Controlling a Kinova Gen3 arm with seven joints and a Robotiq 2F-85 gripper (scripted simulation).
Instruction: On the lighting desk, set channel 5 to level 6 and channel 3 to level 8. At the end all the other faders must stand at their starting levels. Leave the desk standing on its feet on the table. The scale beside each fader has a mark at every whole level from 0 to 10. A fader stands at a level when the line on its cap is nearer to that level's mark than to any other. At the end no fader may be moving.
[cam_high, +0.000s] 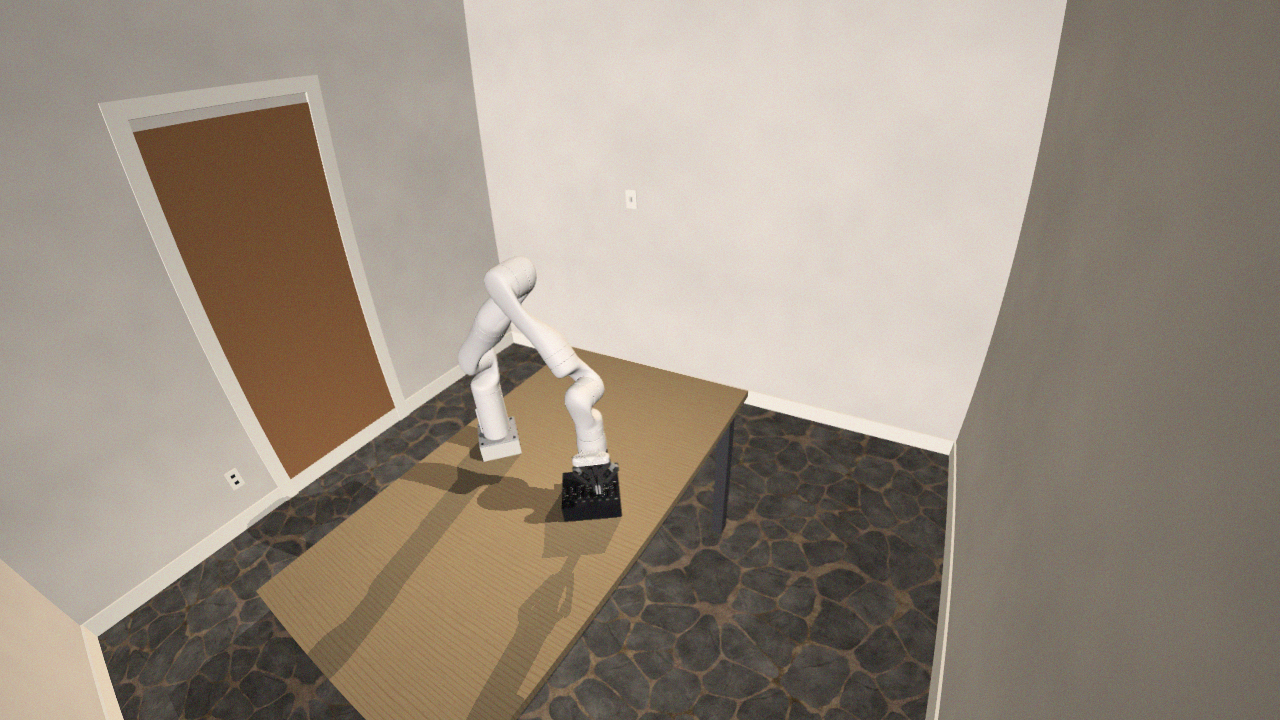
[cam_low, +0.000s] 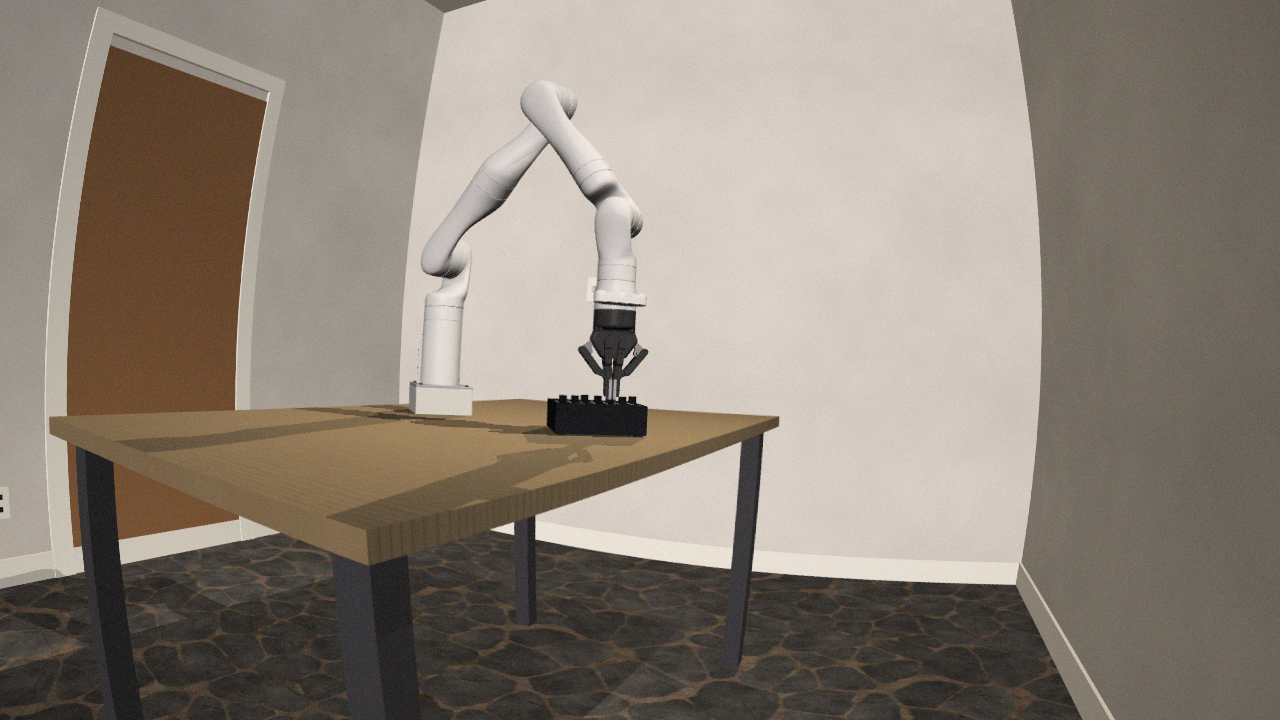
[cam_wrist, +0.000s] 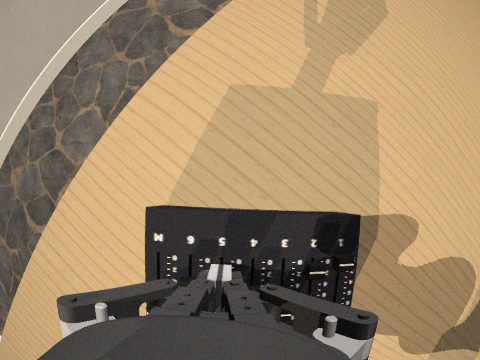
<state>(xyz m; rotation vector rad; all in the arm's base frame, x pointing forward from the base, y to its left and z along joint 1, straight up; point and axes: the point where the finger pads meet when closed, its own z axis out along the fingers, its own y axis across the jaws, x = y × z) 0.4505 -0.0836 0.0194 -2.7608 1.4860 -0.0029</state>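
Shut hand (cam_low: 612, 390) stands among lighting desk (cam_low: 572, 420) faders.

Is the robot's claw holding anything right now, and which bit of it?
Nothing is held. The tool is shut tight with its fingers together, tips down among the faders of the lighting desk, near the channel 5 lane.

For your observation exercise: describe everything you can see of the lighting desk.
The desk is a low black box, flat on the wooden table near its far edge. Its top carries a row of faders with small upright caps, pale scale marks and white channel numbers. The shut gripper points down among the caps.
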